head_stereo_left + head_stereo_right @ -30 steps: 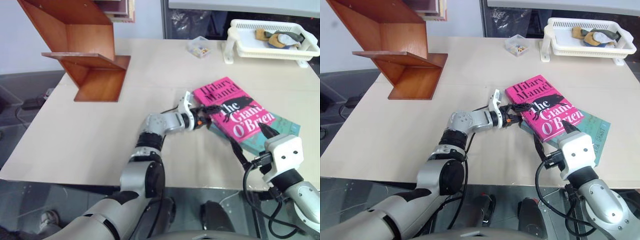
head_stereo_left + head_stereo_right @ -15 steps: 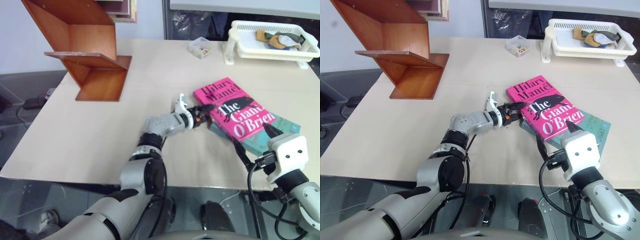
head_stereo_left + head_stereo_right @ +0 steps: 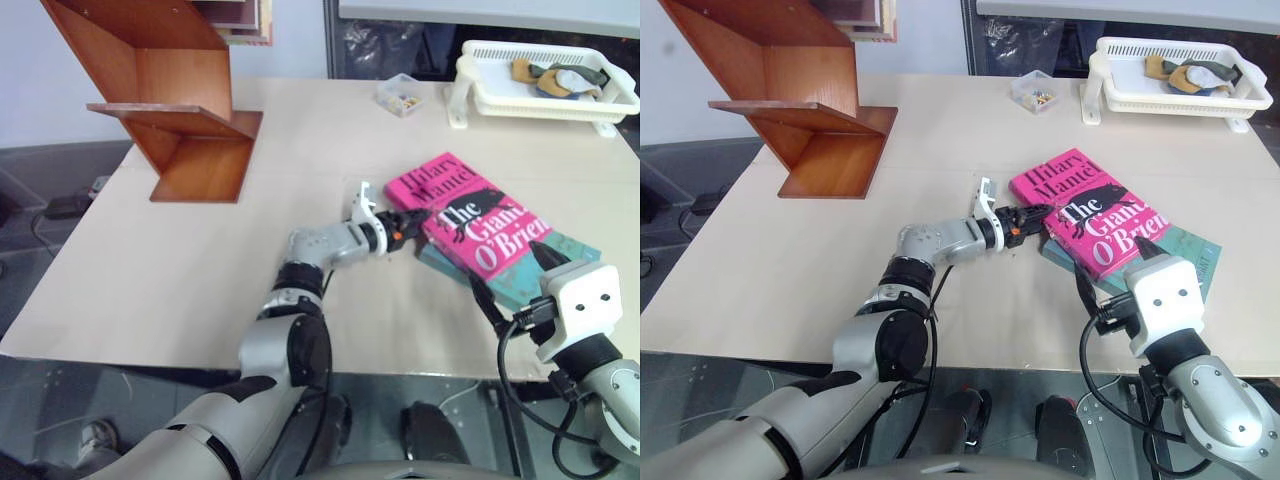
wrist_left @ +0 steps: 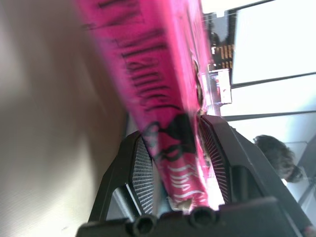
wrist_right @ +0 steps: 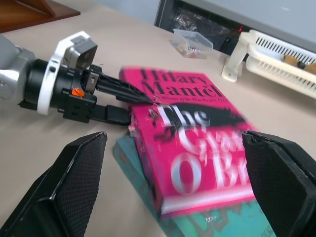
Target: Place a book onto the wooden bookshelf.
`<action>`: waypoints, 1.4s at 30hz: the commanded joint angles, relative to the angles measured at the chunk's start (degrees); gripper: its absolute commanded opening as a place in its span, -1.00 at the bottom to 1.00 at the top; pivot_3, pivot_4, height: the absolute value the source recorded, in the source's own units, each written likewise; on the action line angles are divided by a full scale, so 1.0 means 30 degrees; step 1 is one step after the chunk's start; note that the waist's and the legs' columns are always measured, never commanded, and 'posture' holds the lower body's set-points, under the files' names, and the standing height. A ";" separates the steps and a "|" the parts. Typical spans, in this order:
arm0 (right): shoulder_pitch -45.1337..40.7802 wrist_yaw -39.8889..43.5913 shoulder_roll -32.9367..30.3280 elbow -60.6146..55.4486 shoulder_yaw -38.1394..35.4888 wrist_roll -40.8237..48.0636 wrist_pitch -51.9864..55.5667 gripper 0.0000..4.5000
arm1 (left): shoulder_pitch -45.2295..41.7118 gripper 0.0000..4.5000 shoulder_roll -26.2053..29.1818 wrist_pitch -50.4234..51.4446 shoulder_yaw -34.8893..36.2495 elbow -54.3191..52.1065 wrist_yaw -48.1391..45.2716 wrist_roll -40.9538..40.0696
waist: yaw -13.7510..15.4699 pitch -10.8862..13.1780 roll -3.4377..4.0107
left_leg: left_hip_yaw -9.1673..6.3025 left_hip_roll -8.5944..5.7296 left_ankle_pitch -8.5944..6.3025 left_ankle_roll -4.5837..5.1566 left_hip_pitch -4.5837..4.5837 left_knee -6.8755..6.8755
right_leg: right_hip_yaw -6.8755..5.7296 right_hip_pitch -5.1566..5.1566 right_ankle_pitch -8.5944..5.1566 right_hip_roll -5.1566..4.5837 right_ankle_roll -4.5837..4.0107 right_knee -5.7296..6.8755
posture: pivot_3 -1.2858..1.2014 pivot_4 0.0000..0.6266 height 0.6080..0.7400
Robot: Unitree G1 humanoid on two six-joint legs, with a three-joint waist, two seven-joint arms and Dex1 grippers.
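Head views: our left claw (image 3: 402, 222) is clamped on the near-left edge of the bright pink paperback book (image 3: 470, 226), which lies atop a teal book (image 3: 575, 252) on the beige desk (image 3: 200, 260). The reddish-brown zigzag wooden bookshelf (image 3: 190, 140) sits well apart, far left.
Left wrist: book pinched between both fingers (image 4: 143, 173).
Right wrist: our right claw (image 5: 173, 182) hangs released.
Grasp done; lift, carry and placing remain.
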 commanded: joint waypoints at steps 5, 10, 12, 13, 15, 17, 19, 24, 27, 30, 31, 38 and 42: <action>-0.0942 0.0865 0.1507 -0.0559 -0.0253 -0.0025 0.1568 1.00 | -0.0417 -0.17 -0.0689 0.0052 -0.0581 0.0294 -0.1105 0.0423 | 0.0082 0.0011 -0.0020 | -0.0001 -0.0007 0.0000 0.0001 -0.0001 0.0002 | 0.0001 0.0002 0.0000 -0.0003 -0.0001 0.0003 | 0.03 -0.52 1.00; -0.0688 0.1195 0.1773 -0.0559 -0.0641 -0.0186 0.1655 1.00 | -0.0556 -0.17 -0.1029 -0.0758 -0.0526 0.0891 -0.1496 0.0693 | 0.0006 0.0016 -0.0029 | -0.0004 -0.0023 0.0000 0.0001 -0.0001 0.0002 | 0.0002 -0.0001 0.0000 -0.0016 0.0000 0.0007 | 0.03 -0.52 1.00; -0.0625 0.1242 0.1832 -0.0559 -0.0633 -0.0293 0.1626 1.00 | -0.0553 -0.17 -0.1041 -0.1042 -0.0634 0.1190 -0.1682 0.0889 | -0.0001 0.0014 -0.0026 | -0.0003 -0.0015 0.0000 0.0001 0.0003 0.0000 | 0.0003 -0.0002 0.0000 -0.0011 0.0000 0.0012 | 0.03 -0.52 1.00; -0.0602 0.1252 0.1860 -0.0559 -0.0615 -0.0338 0.1602 1.00 | -0.0583 -0.17 -0.1067 -0.1182 -0.0648 0.1361 -0.1757 0.0962 | 0.0005 0.0015 -0.0026 | -0.0004 -0.0015 0.0000 0.0001 0.0003 0.0000 | 0.0002 -0.0002 0.0000 -0.0010 0.0000 0.0013 | 0.03 -0.52 1.00; -0.0495 0.1263 0.1863 -0.0559 -0.0593 -0.0429 0.1504 1.00 | -0.0656 -0.29 -0.1156 -0.1494 -0.0517 0.1696 -0.1677 0.0980 | 0.0012 0.0015 -0.0027 | -0.0004 -0.0015 0.0000 0.0001 0.0002 0.0000 | 0.0000 -0.0002 -0.0001 -0.0010 0.0000 0.0012 | 0.03 -0.52 1.00; -0.0308 0.1290 0.1869 -0.0559 -0.0636 -0.0520 0.1377 1.00 | -0.0780 -0.47 -0.1182 -0.1629 -0.0489 0.1933 -0.1819 0.0996 | 0.0017 0.0015 -0.0028 | -0.0002 -0.0021 -0.0001 0.0002 0.0001 0.0001 | 0.0003 0.0000 0.0000 -0.0015 0.0000 0.0009 | 0.03 -0.52 1.00; -0.0166 0.1317 0.1864 -0.0559 -0.0674 -0.0592 0.1288 1.00 | -0.0922 -0.85 -0.1087 -0.1721 -0.0508 0.2075 -0.1987 0.1051 | 0.0017 0.0014 -0.0027 | -0.0003 -0.0021 0.0000 0.0002 0.0002 0.0002 | 0.0001 0.0001 0.0000 -0.0014 0.0000 0.0011 | 0.03 -0.52 1.00; -0.0198 0.1426 0.2024 -0.0559 -0.0695 -0.0688 0.1363 1.00 | -0.1057 -0.94 -0.0046 -0.0997 -0.0447 0.1456 -0.2660 0.0955 | -0.0002 0.0015 -0.0028 | -0.0003 -0.0020 -0.0001 0.0002 0.0002 0.0002 | 0.0001 0.0000 -0.0001 -0.0014 0.0000 0.0013 | 0.03 -0.52 1.00; -0.0595 0.1585 0.2256 -0.0559 -0.0558 -0.0730 0.1626 1.00 | -0.1133 -0.94 0.0877 -0.0210 -0.0625 0.0021 -0.3515 0.0720 | -0.0043 0.0016 -0.0028 | -0.0004 -0.0018 0.0000 0.0002 0.0002 0.0002 | 0.0002 -0.0004 -0.0001 -0.0008 0.0000 0.0018 | 0.03 -0.52 1.00; -0.1152 0.1881 0.2575 -0.0559 -0.0513 -0.0721 0.2095 1.00 | -0.1234 -0.94 0.2102 -0.0214 -0.1508 -0.2270 -0.5022 0.1028 | -0.0133 0.0021 -0.0032 | 0.0002 -0.0009 0.0000 0.0001 -0.0002 0.0002 | 0.0010 -0.0019 0.0000 -0.0002 0.0000 0.0029 | 0.03 -0.52 1.00; -0.1376 0.2028 0.2729 -0.0559 -0.0510 -0.0729 0.2312 1.00 | -0.1297 -0.94 0.2607 -0.0355 -0.1797 -0.3063 -0.5563 0.1153 | -0.0137 0.0021 -0.0033 | 0.0003 0.0001 0.0000 0.0000 0.0002 0.0000 | 0.0011 -0.0018 0.0000 0.0004 -0.0001 0.0033 | 0.03 -0.52 1.00; -0.3329 0.3783 0.4317 -0.0475 -0.0718 -0.0972 0.4346 1.00 | -0.0759 -0.94 0.8301 -0.5340 -0.7330 -1.0017 -1.2386 0.5281 | -0.0031 0.0017 -0.0027 | 0.0008 0.0000 0.0000 -0.0001 -0.0006 -0.0004 | 0.0016 -0.0019 0.0003 -0.0001 -0.0009 0.0020 | 0.03 -0.52 1.00; -0.5043 0.5660 0.5251 0.0252 -0.0876 -0.1096 0.4791 1.00 | 0.0206 -0.94 1.2552 -1.3387 -1.0166 -1.2548 -1.6461 1.0013 | -0.0084 0.0019 -0.0021 | 0.0017 0.0003 -0.0001 -0.0001 0.0007 -0.0027 | 0.0026 -0.0015 0.0005 -0.0008 -0.0015 0.0006 | 0.03 -0.52 1.00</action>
